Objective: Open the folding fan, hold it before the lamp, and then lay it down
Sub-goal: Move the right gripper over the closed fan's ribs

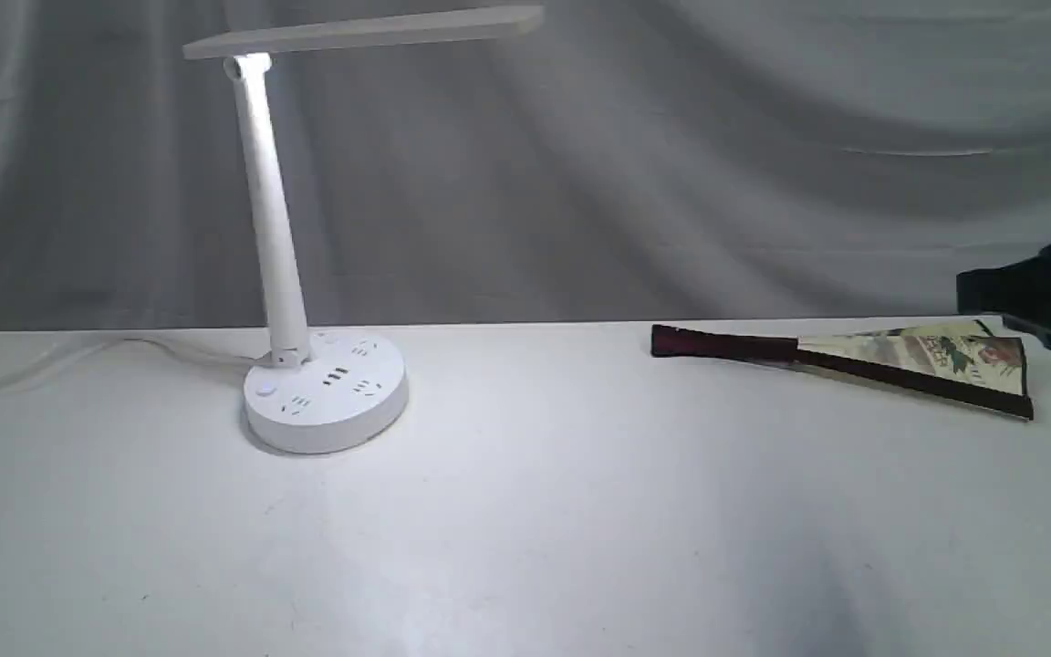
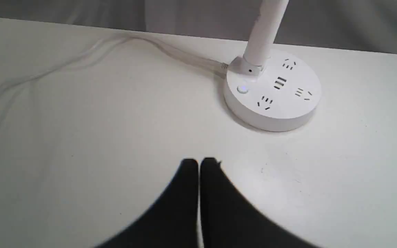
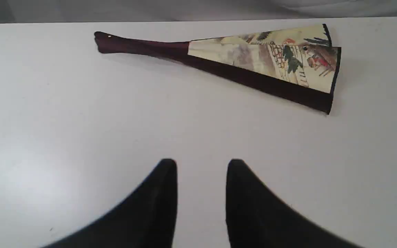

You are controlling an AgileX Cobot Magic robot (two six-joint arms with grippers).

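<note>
The fan (image 1: 909,365) lies flat by the bench's (image 1: 525,529) far right corner. It is only a little open, showing a pleat or two of painted paper. Its dark pivot end points along the far edge toward the middle, and its wide black-edged end sits close to the right edge. In the right wrist view the fan (image 3: 253,62) lies just short of the far edge, with the grey curtain (image 1: 671,182) behind it.

The lamp (image 1: 275,237) stands close to the far edge, left of the middle. Its long head reaches out high over the middle of the bench. A pale cord (image 1: 78,360) runs from its base along the far edge toward the left edge.

A wide bare stretch separates the lamp's base from the fan's pivot end, and the whole near half of the bench is bare too.

The left claw (image 2: 199,163) has its fingers pressed together with only a thin slit between them. It holds nothing and is over bare bench, apart from the lamp (image 2: 274,93). The right claw (image 3: 202,165) is spread with nothing between its fingers, over bare bench on the near side of the fan and well apart from it.
</note>
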